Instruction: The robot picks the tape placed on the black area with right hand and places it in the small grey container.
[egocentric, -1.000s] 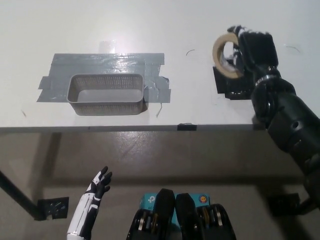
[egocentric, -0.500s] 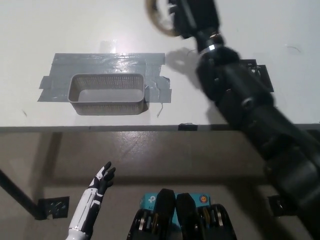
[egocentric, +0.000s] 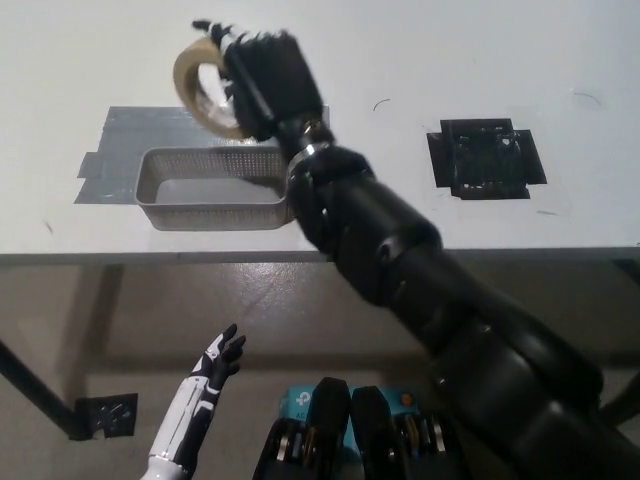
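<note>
White left hand (egocentric: 214, 363) sits nearest the camera, at lower left, below the table edge and well apart from everything on the tabletop. Its fingers are spread apart and it holds nothing.

Above it runs the front edge of a white table (egocentric: 90, 245), w/ brownish floor showing underneath.

Black right arm (egocentric: 420, 290) comes in from the bottom right and stretches diagonally up and left across the table, covering part of the tabletop.

Next, near the table's front left, is the small grey container (egocentric: 160, 190), a rectangular mesh basket. It sits on a patch of silver-grey tape strips (egocentric: 110, 135) stuck flat to the table. Its right end is hidden behind the arm. The part of its inside that shows looks bare.

On the right side of the table, well apart from the container, is the black area (egocentric: 485, 158), a rough square of black w/ nothing resting on it.

Farthest back, the black right hand (egocentric: 262, 80) is raised over the back right part of the container. Its fingers are closed around the tape (egocentric: 200, 88), a beige roll held upright on edge so its open centre faces the camera. The roll is above the container's back rim, not inside it; can't tell how high it is held.
</note>
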